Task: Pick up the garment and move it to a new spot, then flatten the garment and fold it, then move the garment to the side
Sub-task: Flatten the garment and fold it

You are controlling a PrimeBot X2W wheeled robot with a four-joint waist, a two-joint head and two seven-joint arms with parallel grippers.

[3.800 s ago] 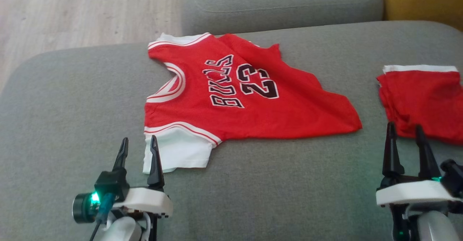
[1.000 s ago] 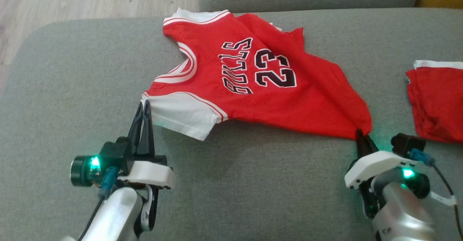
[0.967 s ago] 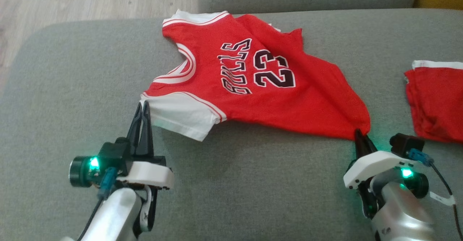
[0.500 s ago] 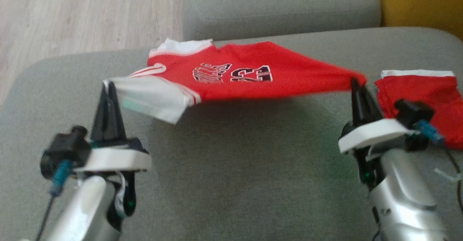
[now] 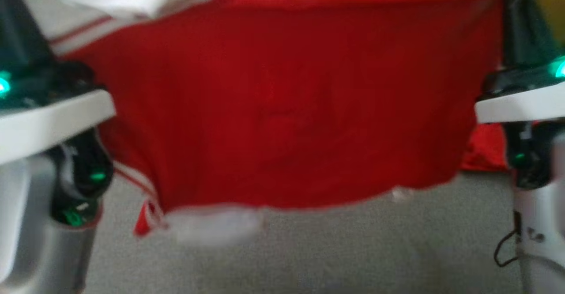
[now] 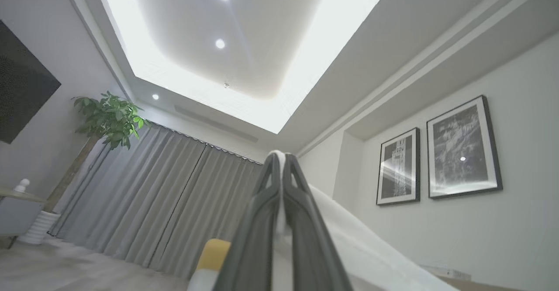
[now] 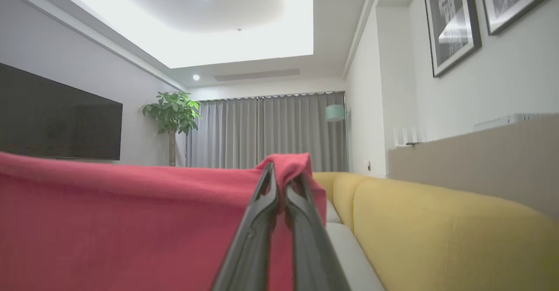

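— Start with the hands. What are they doing?

— The left gripper (image 6: pixel 280 168) is pinched tight on a fold of white cloth, which is the sleeve end. The right gripper (image 7: pixel 281 181) is clamped just as tight on a red corner. Both point upward, high over the grey fabric sofa seat (image 5: pixel 309 250).

— And between them?

— The red sports jersey with white sleeves (image 5: pixel 282 108) is strung from one gripper to the other like washing on a line. Its long axis runs side to side above the seat, and the body hangs straight down toward it.

— Is it touching the seat?

— I'd say the lower edge hangs clear, with grey showing beneath it. The view is blurred, though, so I can't swear to that.

— Which arm is nearer to it?

— Neither. Each holds one top corner, so they share it evenly. Wherever it goes over the seat, I reckon both arms must travel together, or the top edge will sag or the cloth will twist.

— How does the cloth look?

— A plain red face is turned toward the robot, and I can read no lettering on it. The white sleeve with its thin red stripes bunches at the left end. There is white trim and a striped edge along the bottom. It hangs fairly smooth and is pulled taut along the top.

— Anything else about?

— A second red cloth (image 5: pixel 485 148) lies on the seat toward its right end, behind the jersey. A yellow upholstered cushion (image 7: pixel 436 230) lies beyond the seat on the same side.
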